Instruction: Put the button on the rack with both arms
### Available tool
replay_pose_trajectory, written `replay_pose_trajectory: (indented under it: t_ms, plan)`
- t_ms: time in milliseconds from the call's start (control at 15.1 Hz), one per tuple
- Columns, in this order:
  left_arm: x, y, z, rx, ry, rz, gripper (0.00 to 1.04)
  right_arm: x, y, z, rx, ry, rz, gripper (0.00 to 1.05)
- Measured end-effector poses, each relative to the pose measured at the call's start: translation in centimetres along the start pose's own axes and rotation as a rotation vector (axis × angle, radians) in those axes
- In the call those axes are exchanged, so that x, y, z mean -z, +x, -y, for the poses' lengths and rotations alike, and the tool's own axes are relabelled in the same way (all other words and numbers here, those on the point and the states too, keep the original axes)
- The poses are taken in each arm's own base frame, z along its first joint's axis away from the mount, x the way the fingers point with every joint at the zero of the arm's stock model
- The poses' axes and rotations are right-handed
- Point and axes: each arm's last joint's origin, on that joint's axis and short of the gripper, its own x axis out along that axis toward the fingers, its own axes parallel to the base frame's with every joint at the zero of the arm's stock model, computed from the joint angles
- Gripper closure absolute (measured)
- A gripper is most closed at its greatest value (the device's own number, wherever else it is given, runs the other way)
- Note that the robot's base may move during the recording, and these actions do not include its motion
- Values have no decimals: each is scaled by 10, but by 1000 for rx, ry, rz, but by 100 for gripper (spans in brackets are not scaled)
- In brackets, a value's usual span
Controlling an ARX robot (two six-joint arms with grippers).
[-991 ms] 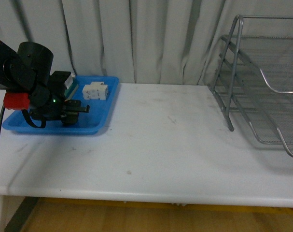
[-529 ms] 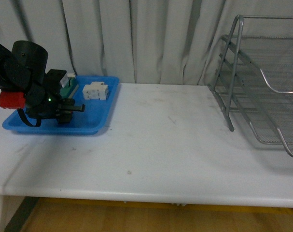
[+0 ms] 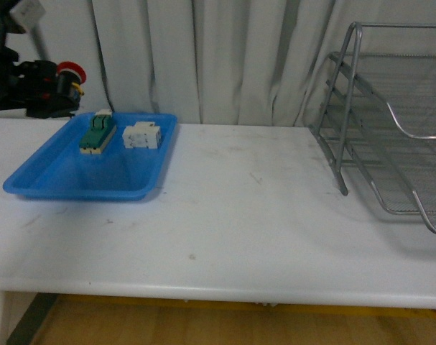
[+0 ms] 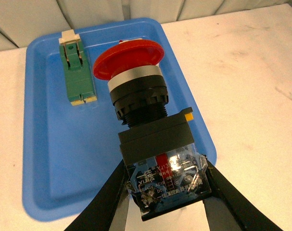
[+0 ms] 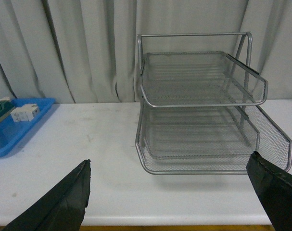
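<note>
As you look across it, the white table (image 3: 246,215) carries everything except what your left gripper (image 4: 167,190) holds. The rack (image 5: 198,110) is the biggest thing on it. It stands upright, straight ahead of your right gripper (image 5: 170,161), with its mesh tiers stacked in a tube frame and their open fronts turned toward that gripper. The right gripper's jaws are spread wide and sit well short of the rack, touching none of it. From your left gripper, the rack is well away, across the table on your right arm's side.

Next in size is the blue tray (image 4: 54,159). It lies flat on the table directly below your left gripper, which is raised clear of it. In the tray, a green-and-white block (image 4: 76,72) rests on the floor out past the tip of what you are holding. The white terminal blocks (image 3: 142,135) sit just beside that block, on the side toward your right arm.

Smallest is the button (image 4: 153,139). Your left gripper is clamped on its black body, one finger on each side. The red mushroom cap points away from the gripper, out over the tray, and the button touches nothing but the fingers.
</note>
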Motion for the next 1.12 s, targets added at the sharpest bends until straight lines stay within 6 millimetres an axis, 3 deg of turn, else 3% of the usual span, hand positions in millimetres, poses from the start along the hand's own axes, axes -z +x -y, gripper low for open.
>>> replay_pose_trajectory:
  t_ms: [132,397,1124]
  plan:
    - [28,-58,11,-8,124,53,68,0,0,0,0,0,0,6]
    - [59,-51,9,-4,98,-6,68,0,0,0,0,0,-1,6]
    - [59,-50,14,2,113,21,68,0,0,0,0,0,-1,6]
